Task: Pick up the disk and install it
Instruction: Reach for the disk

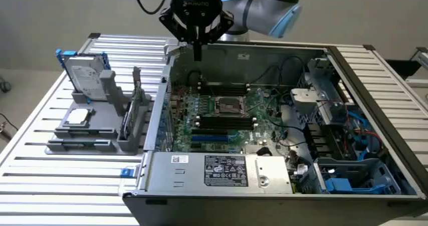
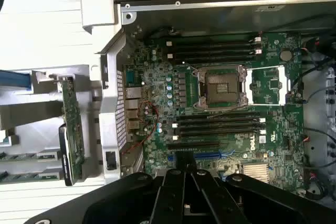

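Slatted metal table bears the open computer case under the pincer, pressed together and empty; disk stands upright well apart.

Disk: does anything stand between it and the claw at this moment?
The computer case's side wall, and the rack's grey post and upright circuit card. The shut claw hangs over the case's back corner; the disk stands upright in a grey rack on the exterior view's left, outside that wall. Whether the claw clears the wall's rim is unclear.
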`<state>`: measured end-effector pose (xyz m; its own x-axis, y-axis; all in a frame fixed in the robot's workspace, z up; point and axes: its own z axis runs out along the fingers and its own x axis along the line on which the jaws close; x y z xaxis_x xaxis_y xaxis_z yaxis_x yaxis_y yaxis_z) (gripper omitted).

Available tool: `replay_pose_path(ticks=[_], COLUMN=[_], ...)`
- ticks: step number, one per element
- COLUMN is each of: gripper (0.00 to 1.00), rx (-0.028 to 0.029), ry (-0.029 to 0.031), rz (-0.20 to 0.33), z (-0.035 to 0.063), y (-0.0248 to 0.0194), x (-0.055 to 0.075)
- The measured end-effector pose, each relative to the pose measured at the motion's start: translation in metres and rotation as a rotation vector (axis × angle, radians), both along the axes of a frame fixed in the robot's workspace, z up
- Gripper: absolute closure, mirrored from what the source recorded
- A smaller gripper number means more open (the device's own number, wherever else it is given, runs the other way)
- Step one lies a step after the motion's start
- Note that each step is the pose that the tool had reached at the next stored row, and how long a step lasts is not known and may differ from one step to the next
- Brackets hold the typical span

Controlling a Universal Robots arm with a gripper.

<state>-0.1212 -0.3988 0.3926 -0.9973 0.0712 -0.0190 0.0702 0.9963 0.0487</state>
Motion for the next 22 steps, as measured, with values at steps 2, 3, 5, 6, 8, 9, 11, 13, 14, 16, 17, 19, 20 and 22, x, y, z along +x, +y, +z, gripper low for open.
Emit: replay_pose_path(ticks=[2, 3, 5, 6, 8, 9, 11, 13, 14, 16, 17, 19, 20, 22], gripper=[0.89, 0.89, 0.89, 0.89, 0.89, 0.89, 0.89, 0.89, 0.89, 0.89, 0.89, 0.89, 0.89, 0.89], rx=[0.0, 0.0, 0.0, 0.0, 0.0001, 0.0002, 0.0003, 0.0002, 0.0003, 0.0003, 0.0002, 0.0001, -0.0003, -0.0017], ry=[0.0, 0.0, 0.0, 0.0, 0.0001, 0.0, 0.0, 0.0, 0.0, 0.0, 0.0, 0.0, 0.0, 0.0], rz=[0.0, 0.0, 0.0, 0.0, 0.0, 0.0, 0.0, 0.0, 0.0, 0.0, 0.0, 0.0, 0.0, 0.0], z=[0.0, 0.0, 0.0, 0.0, 0.0001, 0.0, -0.0001, -0.0001, -0.0001, -0.0002, -0.0002, -0.0004, -0.0005, -0.001], y=[0.0, 0.0, 0.0, 0.0, 0.0001, 0.0004, 0.0029, 0.0053, 0.0065, 0.0089, 0.0103, 0.014, 0.0164, 0.0222], x=[0.0, 0.0, 0.0, 0.0, -0.003, -0.007, -0.016, -0.025, -0.03, -0.039, -0.044, -0.053, -0.057, -0.066])
